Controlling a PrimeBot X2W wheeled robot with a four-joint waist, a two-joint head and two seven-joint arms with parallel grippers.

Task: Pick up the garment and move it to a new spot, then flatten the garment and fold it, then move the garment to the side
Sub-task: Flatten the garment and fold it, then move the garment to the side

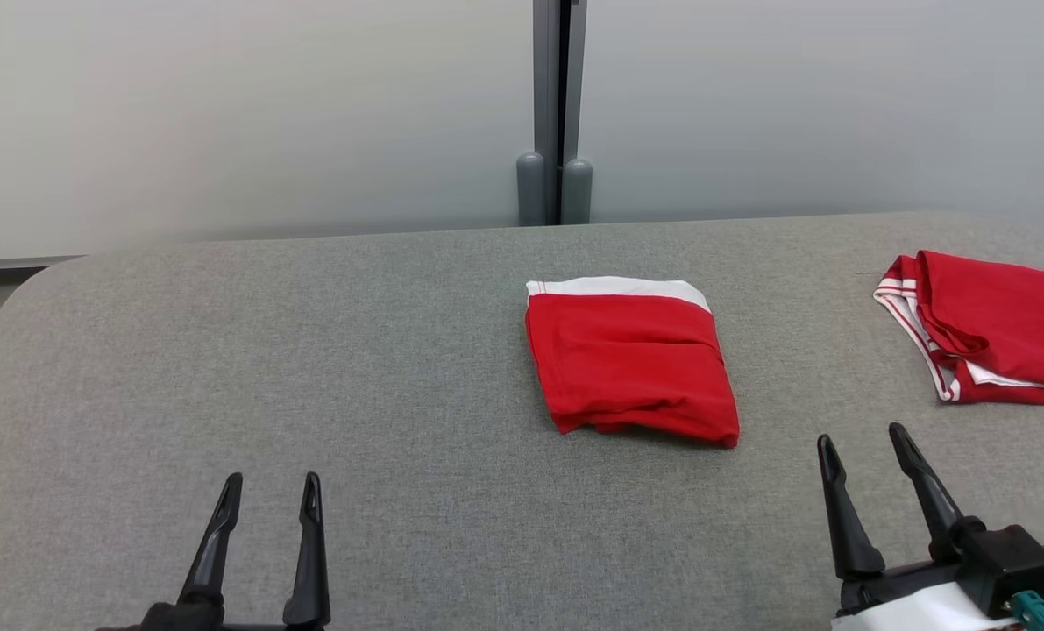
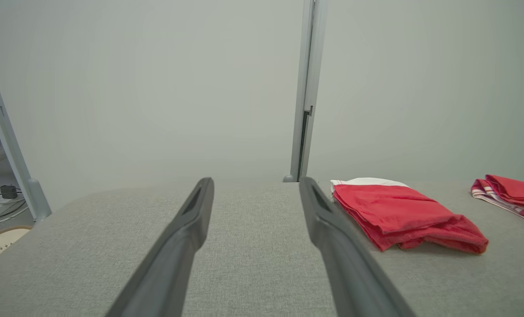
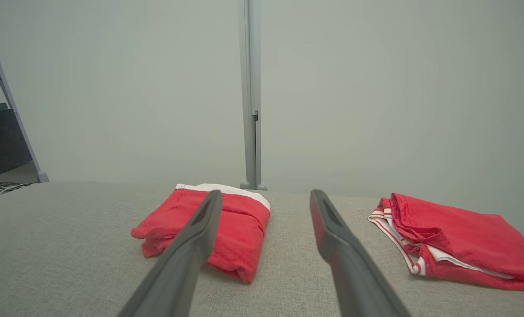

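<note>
Holding left gripper [image 1: 272, 480] and right gripper [image 1: 862, 436] spread, empty; garment [image 1: 631, 364] lies ahead-left of the right. I'd pinch every layer, count unclear, then slide sideways.

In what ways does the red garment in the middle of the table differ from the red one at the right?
The middle garment is folded into a compact rectangle; the right garment lies looser and wider. The middle garment shows a plain white band along its far edge; the right garment shows red-and-white striped trim. Both are red and lie on the grey table.
</note>
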